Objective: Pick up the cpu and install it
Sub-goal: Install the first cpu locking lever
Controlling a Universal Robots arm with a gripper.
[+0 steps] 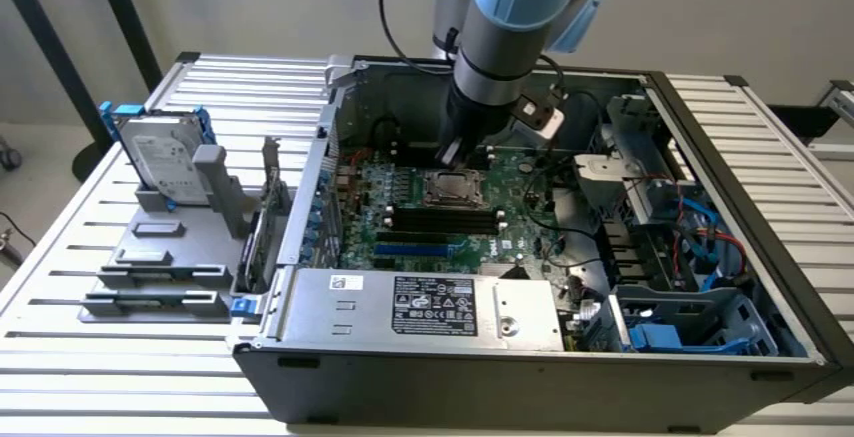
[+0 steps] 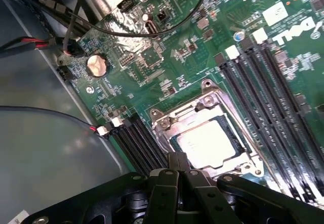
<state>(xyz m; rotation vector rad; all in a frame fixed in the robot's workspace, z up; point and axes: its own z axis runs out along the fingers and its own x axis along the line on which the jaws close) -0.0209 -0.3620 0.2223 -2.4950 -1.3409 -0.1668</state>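
Closed jaws, nothing between them: I see the gripper (image 2: 177, 166) pinched shut just above the cpu (image 2: 206, 144), which sits flat in its socket (image 2: 202, 107) on the motherboard (image 1: 441, 212). My arm (image 1: 514, 27) comes down nearly vertical into the open computer case (image 1: 534, 377), toward the case's far wall. From the exterior view I also get the hard drive (image 1: 160, 162) standing at the worktop's far left edge; both views give me the socket's metal frame and the black memory slots (image 2: 268, 92) beside it.

light: bright, even | glare: motherboard (image 2: 152, 52) sheen | blur: tool (image 2: 178, 171) soft
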